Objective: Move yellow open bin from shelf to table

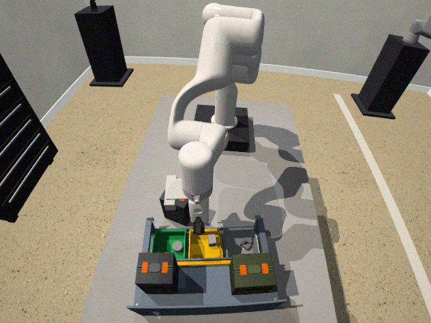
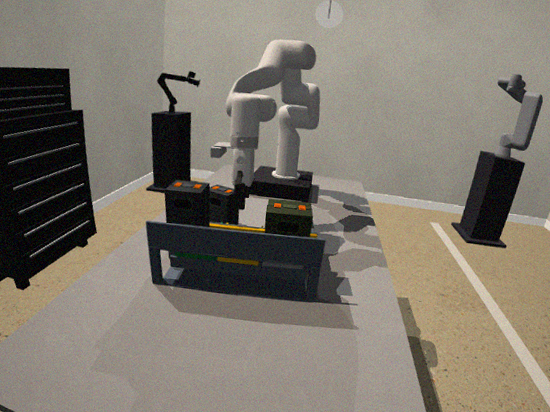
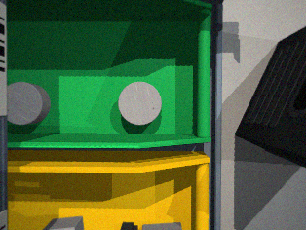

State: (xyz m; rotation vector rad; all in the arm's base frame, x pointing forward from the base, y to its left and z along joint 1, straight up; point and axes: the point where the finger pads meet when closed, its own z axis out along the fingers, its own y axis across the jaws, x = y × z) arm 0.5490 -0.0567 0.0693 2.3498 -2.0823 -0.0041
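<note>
Currently, tool (image 1: 198,230) (image 2: 240,195) wide open w/ nothing held, nr yellow bin (image 1: 205,251) (image 3: 97,195) on shelf (image 1: 205,283) (image 2: 233,244).

Open tool (image 1: 198,229) (image 2: 240,200), pointing down.

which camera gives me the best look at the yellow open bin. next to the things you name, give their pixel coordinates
The top view: it shows the yellow open bin (image 1: 200,251) (image 3: 58,168) on the shelf (image 1: 222,286) from above, with a gray part inside. The wrist view shows only a portion, cut off below. The exterior view leaves just yellow strips visible.
</note>
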